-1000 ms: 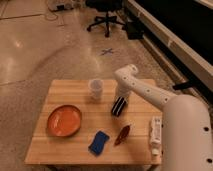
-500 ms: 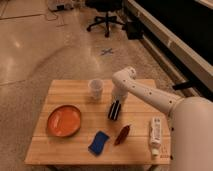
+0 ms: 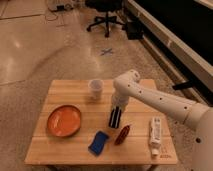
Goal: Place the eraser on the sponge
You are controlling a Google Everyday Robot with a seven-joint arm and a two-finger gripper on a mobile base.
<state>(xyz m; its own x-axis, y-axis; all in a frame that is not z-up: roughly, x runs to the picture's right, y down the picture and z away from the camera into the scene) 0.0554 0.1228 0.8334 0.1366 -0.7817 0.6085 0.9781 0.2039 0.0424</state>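
Observation:
The eraser [image 3: 115,118], a black block with pale stripes, hangs upright under my gripper [image 3: 117,107], which is shut on its top end. It hovers over the middle of the wooden table [image 3: 60,89]. The sponge [image 3: 99,143], a bright-blue pad, lies flat near the front edge, a little below and left of the eraser, apart from it. My white arm [image 3: 155,100] reaches in from the right.
An orange plate [image 3: 64,120] sits at the left. A white cup [image 3: 96,89] stands at the back, just left of the arm. A dark-red pod [image 3: 122,134] lies right of the sponge. A white tube [image 3: 155,135] lies at the right. An office chair [image 3: 107,17] stands beyond the table.
The gripper has carried the eraser leftward and toward the front of the table, closer to the sponge. Nothing else on the table has shifted.

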